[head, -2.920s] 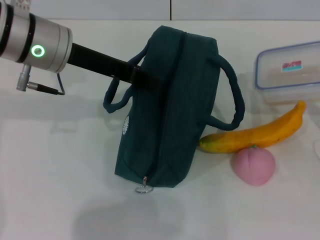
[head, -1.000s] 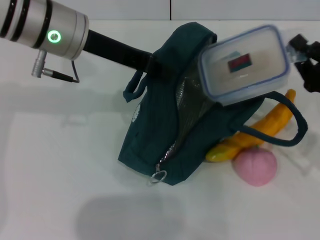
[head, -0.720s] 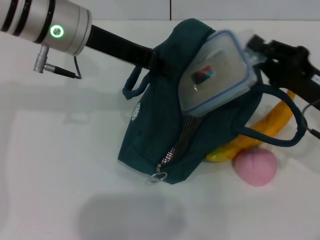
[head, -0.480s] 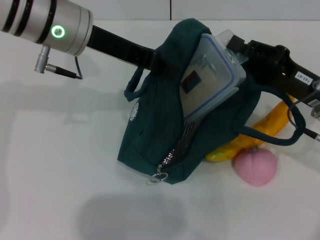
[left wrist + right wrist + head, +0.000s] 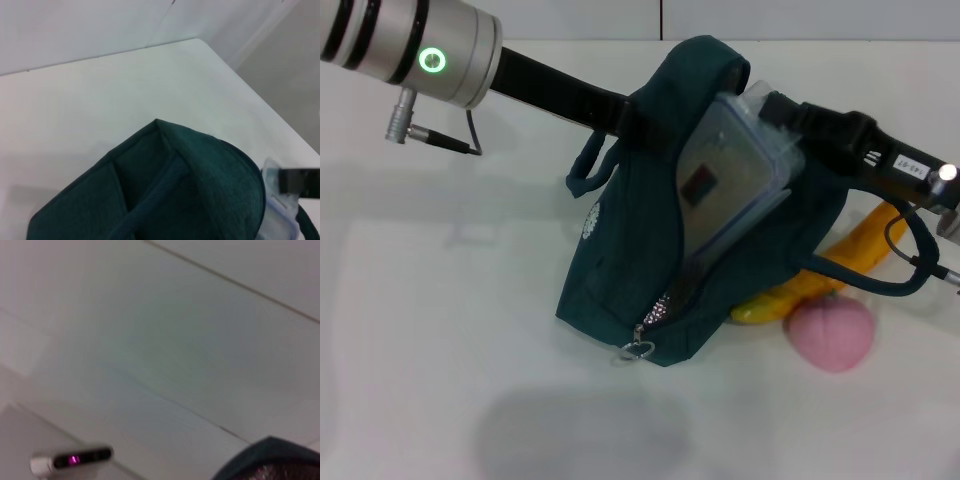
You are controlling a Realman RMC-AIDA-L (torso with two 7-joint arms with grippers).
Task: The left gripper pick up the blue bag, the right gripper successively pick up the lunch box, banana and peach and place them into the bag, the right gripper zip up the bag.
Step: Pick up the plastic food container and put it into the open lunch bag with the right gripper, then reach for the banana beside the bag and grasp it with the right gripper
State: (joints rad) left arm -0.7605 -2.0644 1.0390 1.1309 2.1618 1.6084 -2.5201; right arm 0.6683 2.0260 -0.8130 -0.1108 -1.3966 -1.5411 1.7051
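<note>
right claw grips the lunch box, tilted into the blue bag.

Lunch box partway in the bag; banana, peach right.

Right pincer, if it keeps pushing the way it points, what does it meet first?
Probably the blue bag's foil-lined inside: the right pincer points into the open mouth, driving the lunch box ahead. Depth is unclear.
</note>
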